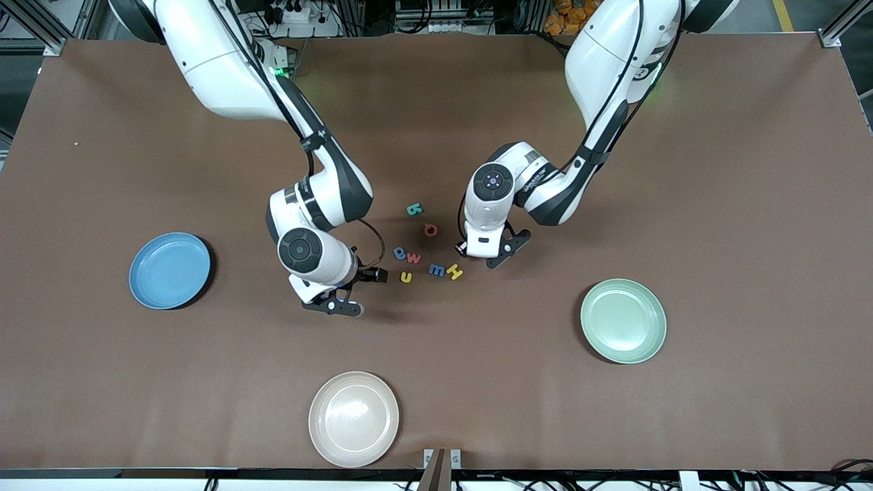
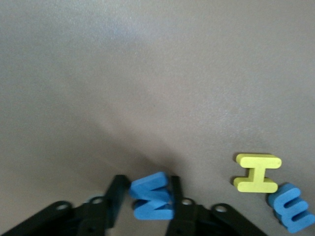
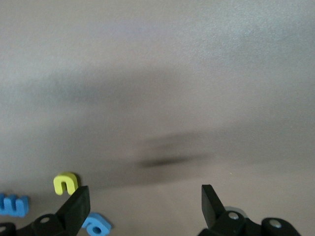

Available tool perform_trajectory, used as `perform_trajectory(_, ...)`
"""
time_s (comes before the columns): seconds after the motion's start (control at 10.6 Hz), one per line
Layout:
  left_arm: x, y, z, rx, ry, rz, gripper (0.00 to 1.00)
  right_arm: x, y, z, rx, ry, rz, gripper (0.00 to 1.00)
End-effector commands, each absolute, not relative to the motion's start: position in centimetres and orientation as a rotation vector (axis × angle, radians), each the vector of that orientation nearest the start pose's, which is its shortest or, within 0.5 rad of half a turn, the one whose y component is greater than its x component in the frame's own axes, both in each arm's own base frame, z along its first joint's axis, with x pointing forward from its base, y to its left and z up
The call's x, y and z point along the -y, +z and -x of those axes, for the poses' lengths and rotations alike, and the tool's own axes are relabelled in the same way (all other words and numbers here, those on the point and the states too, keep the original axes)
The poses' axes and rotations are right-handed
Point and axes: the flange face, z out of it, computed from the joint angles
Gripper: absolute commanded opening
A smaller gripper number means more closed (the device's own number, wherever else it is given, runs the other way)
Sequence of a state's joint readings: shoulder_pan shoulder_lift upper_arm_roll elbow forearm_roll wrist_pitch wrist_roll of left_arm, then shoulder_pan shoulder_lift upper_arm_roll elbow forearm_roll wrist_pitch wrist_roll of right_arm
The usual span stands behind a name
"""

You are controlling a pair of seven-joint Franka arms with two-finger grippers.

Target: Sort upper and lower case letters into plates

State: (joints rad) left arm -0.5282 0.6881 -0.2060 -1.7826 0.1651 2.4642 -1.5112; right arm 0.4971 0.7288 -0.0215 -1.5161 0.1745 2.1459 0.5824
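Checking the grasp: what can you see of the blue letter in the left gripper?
The blue letter, a zigzag W or M of thick matte foam, sits between the closing left gripper fingers, tilted slightly. It is beside the yellow H on the brown table. Whether it still touches the table cannot be told.

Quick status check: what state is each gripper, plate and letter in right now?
Left gripper: closing on a blue letter, low at the table.
Right gripper: open, holding nothing, hovering by the letters.
Blue plate: no letters in it.
Green plate: no letters in it.
Beige plate: no letters in it.
Yellow H: flat on the table.
Yellow u: flat on the table.
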Motion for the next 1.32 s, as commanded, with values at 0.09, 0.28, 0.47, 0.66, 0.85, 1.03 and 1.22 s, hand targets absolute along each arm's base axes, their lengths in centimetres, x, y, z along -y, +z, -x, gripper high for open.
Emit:
perform_trajectory(0.09, 42.5, 19.9, -50.1, 1.095, -0.031, 2.979, 0.0, -33.9, 21.7, -62.8, -0.406, 0.198, 3.028, 1.0)
perform_trajectory(0.28, 41.0, 24.0, -51.7, 1.114, -0.072, 2.967, 0.0, -37.0, 21.5, -61.6, -0.419, 0.183, 3.029, 1.0)
perform_trajectory(0.47, 38.0, 28.4, -53.4, 1.058, -0.096, 2.957, 0.0, -39.1, 20.5, -60.8, -0.472, 0.144, 3.015, 1.0)
perform_trajectory(0.66, 34.4, 31.7, -55.3, 1.008, -0.115, 2.958, 0.0, -40.0, 19.9, -60.1, -0.439, 0.145, 3.03, 1.0)
perform_trajectory(0.85, 30.3, 33.9, -57.4, 0.983, -0.131, 2.972, 0.0, -41.6, 18.8, -59.3, -0.344, 0.071, 3.08, 1.0)
perform_trajectory(1.03, 26.4, 34.6, -59.1, 0.919, -0.122, 2.978, 0.0, -42.0, 18.2, -59.1, -0.341, 0.074, 3.081, 1.0)
perform_trajectory(1.22, 21.9, 35.2, -60.7, 0.846, -0.11, 2.985, 0.0, -43.8, 17.4, -59.0, -0.312, 0.059, 3.08, 1.0)
